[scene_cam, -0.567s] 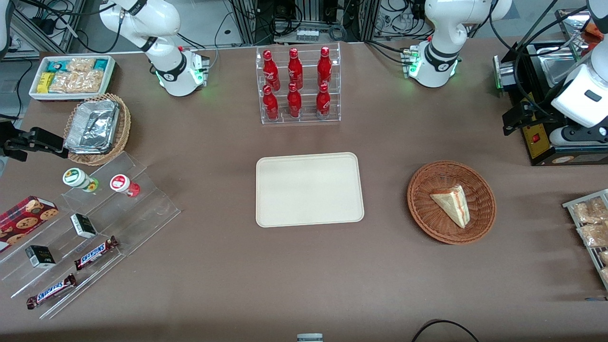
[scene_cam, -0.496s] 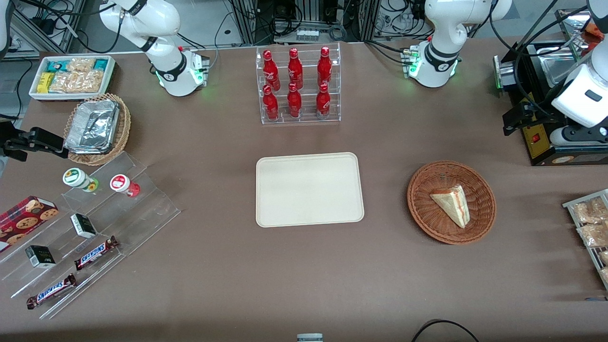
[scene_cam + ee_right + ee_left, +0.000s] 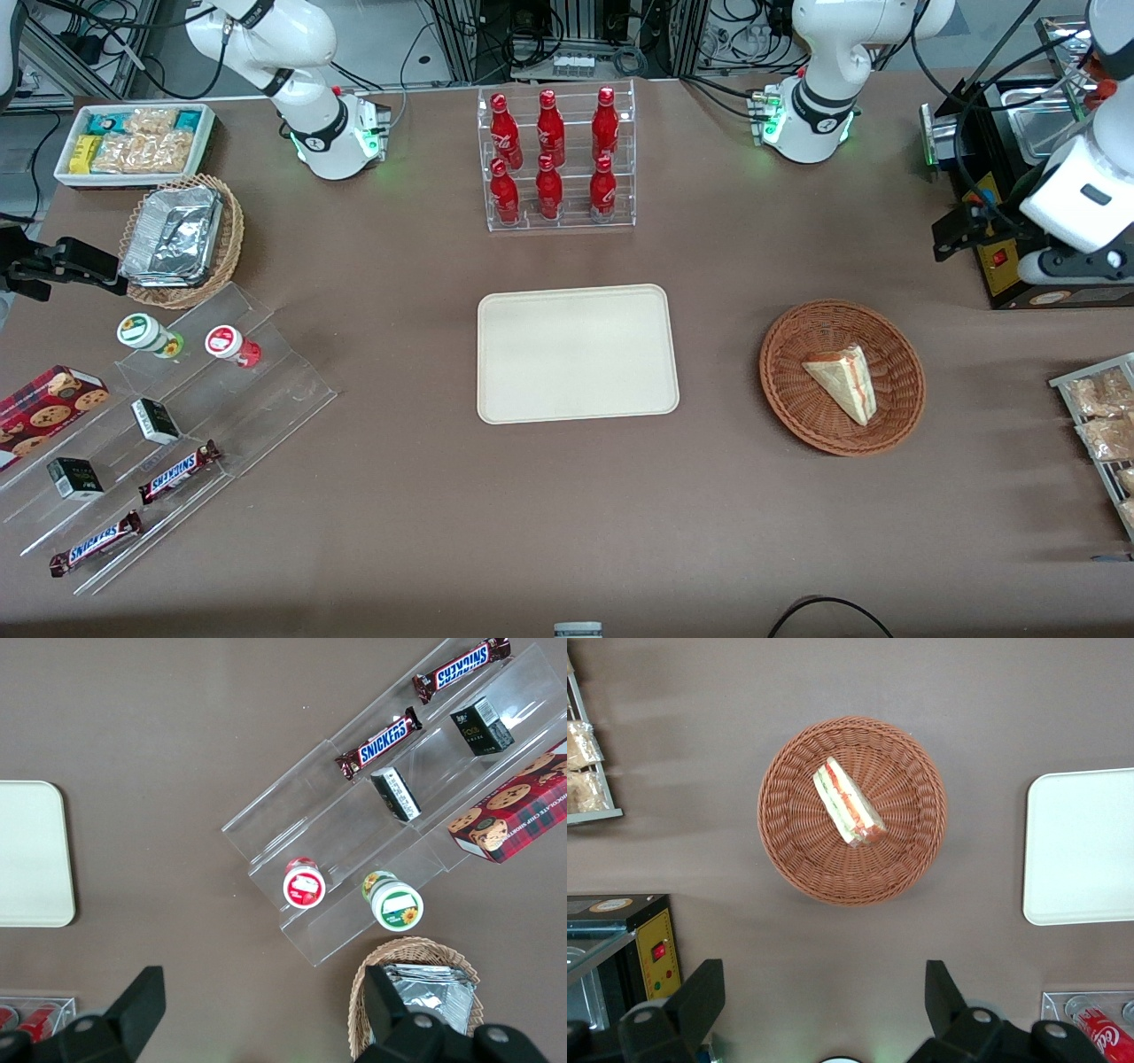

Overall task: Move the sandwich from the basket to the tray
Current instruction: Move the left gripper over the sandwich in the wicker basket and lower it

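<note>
The sandwich is a pale bread wedge with red-orange and green filling and lies in the round reddish-brown wicker basket. Both show in the left wrist view, the sandwich lying in the basket. The cream tray lies flat on the table beside the basket, toward the parked arm's end, and its edge shows in the left wrist view. My left gripper hangs high over the table, farther from the front camera than the basket. It is open and empty, with its jaws wide apart.
A clear rack of red bottles stands farther from the front camera than the tray. A black appliance sits under the working arm. A wire rack of snack bags lies at the working arm's end. Clear display steps with snacks lie at the parked arm's end.
My left gripper and wrist have shifted slightly toward the basket. The sandwich, basket and tray have not moved.
</note>
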Action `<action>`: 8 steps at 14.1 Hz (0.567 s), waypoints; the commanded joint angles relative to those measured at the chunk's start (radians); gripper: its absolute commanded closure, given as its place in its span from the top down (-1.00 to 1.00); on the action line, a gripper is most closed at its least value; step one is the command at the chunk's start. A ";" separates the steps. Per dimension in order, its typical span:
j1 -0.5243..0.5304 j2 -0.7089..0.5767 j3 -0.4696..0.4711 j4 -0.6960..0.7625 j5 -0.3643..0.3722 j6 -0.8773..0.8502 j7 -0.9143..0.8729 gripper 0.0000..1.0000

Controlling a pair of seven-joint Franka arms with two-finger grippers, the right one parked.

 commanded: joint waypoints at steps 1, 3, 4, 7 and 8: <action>0.001 0.040 0.005 -0.005 -0.003 0.044 0.002 1.00; 0.001 0.066 0.006 -0.034 -0.006 0.079 -0.004 1.00; 0.003 0.072 0.006 -0.056 -0.006 0.097 -0.013 1.00; 0.003 0.072 0.006 -0.168 0.003 0.244 -0.038 1.00; 0.003 0.066 0.006 -0.215 0.006 0.310 -0.058 1.00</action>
